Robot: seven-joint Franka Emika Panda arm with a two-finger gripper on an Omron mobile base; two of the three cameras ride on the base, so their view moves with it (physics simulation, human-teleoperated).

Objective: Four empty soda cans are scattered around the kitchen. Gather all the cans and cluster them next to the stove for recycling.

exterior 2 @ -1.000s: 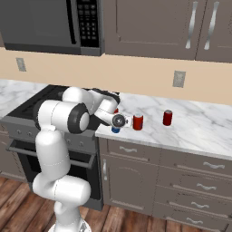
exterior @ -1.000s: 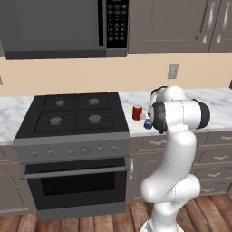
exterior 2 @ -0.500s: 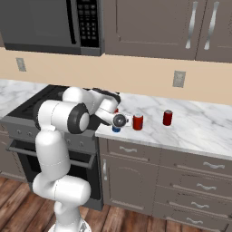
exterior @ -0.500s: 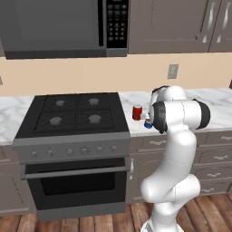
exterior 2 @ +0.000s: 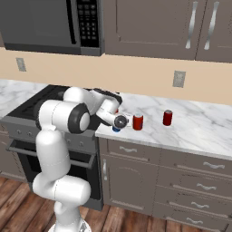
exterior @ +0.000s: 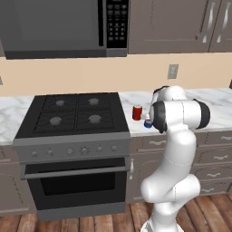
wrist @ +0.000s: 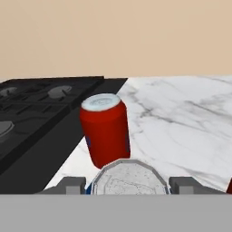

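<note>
Cans, count in view: four. One red can [exterior 2: 137, 122] stands on the surface [exterior 2: 190, 131] beside the stove [exterior: 74, 118]; the jaws clench a blue can [wrist: 128, 178] beside it. Another red can [exterior 2: 167, 118] stands further off. Fourth: red, further right along the counter.

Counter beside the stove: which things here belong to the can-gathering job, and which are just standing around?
Job: red can beside the stove; middle red can; far red can; silver-topped can clamped in the gripper.
Not part of it: microwave; wall outlet; drawers.
</note>
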